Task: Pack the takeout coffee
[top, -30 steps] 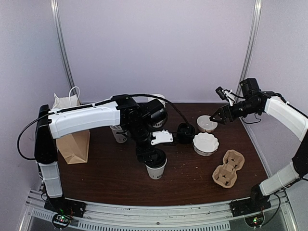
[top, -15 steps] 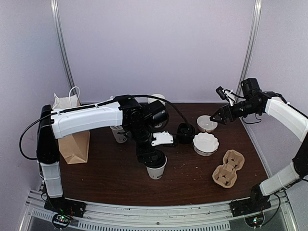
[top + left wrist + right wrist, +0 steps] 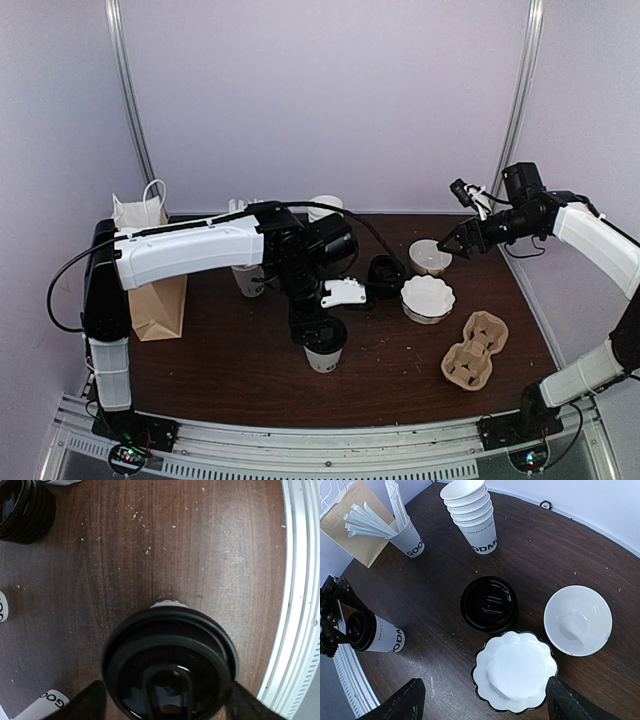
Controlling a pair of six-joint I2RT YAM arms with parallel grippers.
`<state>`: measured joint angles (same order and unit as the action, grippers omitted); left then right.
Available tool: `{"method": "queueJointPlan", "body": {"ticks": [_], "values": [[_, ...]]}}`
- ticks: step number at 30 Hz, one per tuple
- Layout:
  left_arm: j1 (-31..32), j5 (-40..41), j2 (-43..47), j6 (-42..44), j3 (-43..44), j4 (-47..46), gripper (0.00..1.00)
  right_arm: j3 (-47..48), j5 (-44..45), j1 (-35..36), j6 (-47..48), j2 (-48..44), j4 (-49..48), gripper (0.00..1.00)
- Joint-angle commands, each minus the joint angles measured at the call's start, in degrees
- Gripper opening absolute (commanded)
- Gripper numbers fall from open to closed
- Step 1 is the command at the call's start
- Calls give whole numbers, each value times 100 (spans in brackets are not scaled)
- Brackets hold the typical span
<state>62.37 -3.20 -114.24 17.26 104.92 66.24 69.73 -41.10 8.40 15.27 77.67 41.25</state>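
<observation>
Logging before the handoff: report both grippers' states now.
Left gripper: around black plastic lid on white paper cup; grip cannot be told.
Right gripper: open, empty.

Tally.
- Lidded cup point(image 3: 376, 634): one.
- Cup of straws point(image 3: 409, 540): one, its contents too overlapped to count.
- Nested cup stack point(image 3: 472, 517): one, about five rims showing.
- Black lid stack point(image 3: 489, 604): one.
- Plain white bowl point(image 3: 577, 620): one.
- Scalloped white dish point(image 3: 514, 671): one.
- Paper bag point(image 3: 150, 305): one.
- Cardboard cup carrier point(image 3: 475, 350): one.
</observation>
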Motion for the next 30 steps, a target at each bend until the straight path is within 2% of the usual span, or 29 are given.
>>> {"method": "queueJointPlan", "body": {"ticks": [1,15,18,21,24,26,30], "values": [[36,38,-53,-3,144,109,97,-89,-38,39,78,-164,-94,87],[47,112,542,-1,282,109,98,-91,-137,39,77,-146,-89,88],[40,530,818,-132,238,6,98,-153,-156,43,39,-212,-170,87],[-30,1099,1371,-437,-223,-812,97,-224,-198,104,-8,-311,-283,85],[-411,806,1823,-997,-754,-1676,98,-154,-390,445,98,-225,-174,80],[-762,387,1919,-1579,-1029,-2090,95,-43,-369,889,492,-169,61,76],[-1287,-925,2015,-2375,-1817,-3167,88,263,-89,2007,1311,-34,548,71]]}}
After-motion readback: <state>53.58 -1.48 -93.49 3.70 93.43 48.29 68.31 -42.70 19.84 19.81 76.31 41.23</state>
